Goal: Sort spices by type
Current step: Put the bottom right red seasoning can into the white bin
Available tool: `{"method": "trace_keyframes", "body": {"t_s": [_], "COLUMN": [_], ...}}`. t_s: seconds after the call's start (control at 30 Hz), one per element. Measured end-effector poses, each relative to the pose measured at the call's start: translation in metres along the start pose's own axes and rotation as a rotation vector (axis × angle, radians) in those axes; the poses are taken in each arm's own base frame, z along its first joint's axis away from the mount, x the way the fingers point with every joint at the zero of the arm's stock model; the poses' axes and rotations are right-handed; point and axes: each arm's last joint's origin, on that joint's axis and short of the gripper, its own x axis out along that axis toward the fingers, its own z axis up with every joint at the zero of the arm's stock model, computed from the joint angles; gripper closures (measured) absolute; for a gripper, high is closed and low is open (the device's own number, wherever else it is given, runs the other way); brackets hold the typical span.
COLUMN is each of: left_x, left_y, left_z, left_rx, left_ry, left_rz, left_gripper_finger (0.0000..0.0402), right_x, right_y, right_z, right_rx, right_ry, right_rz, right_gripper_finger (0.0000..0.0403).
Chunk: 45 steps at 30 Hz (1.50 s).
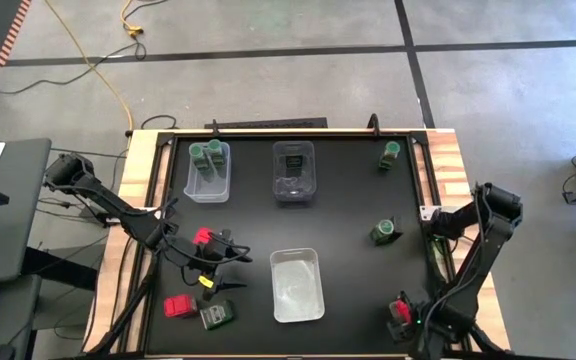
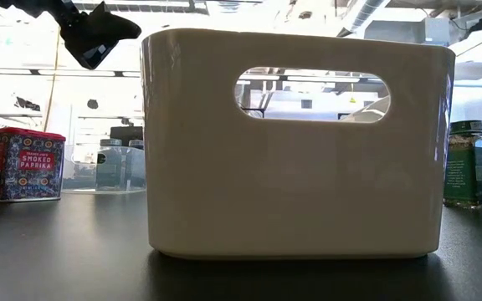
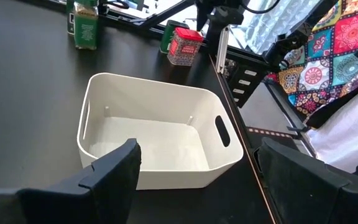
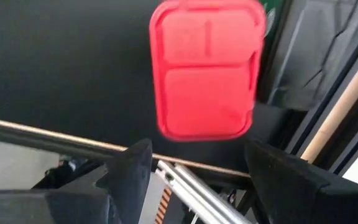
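Note:
A red packet (image 4: 204, 68) stands at the table's near right corner (image 1: 400, 306), and my right gripper (image 4: 197, 162) hangs open just above it, pointing down without touching. My left gripper (image 3: 197, 155) is open and holds nothing; it hovers left of the empty white bin (image 1: 296, 285). Close to that arm are a red packet (image 1: 203, 237), another red packet (image 1: 180, 306) and a dark box (image 1: 216, 315). Two green-lidded jars (image 1: 390, 153) (image 1: 385, 231) lie loose on the right. The far left bin (image 1: 208, 170) holds jars, and the far middle bin (image 1: 293, 172) holds a dark box.
In the low view the white bin (image 2: 295, 142) fills the middle, with a red packet (image 2: 23, 163) on its left and a jar (image 2: 467, 163) on its right. The table's raised frame rail (image 4: 55, 130) runs close beside the near right packet.

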Motion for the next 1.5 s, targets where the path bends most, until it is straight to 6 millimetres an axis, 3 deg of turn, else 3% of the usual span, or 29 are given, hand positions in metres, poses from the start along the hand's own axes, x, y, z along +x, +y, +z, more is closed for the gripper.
{"method": "trace_keyframes", "body": {"t_s": [1.5], "left_x": [0.0], "left_y": [0.0], "left_z": [0.0], "left_rx": [0.0], "left_ry": [0.0], "left_rz": [-0.001], "left_gripper_finger": [0.009], "right_x": [0.002], "right_y": [0.012], "right_z": [0.033], "right_rx": [0.053], "right_ry": [-0.184], "right_rz": [0.024], "right_gripper_finger": [0.0112]}}
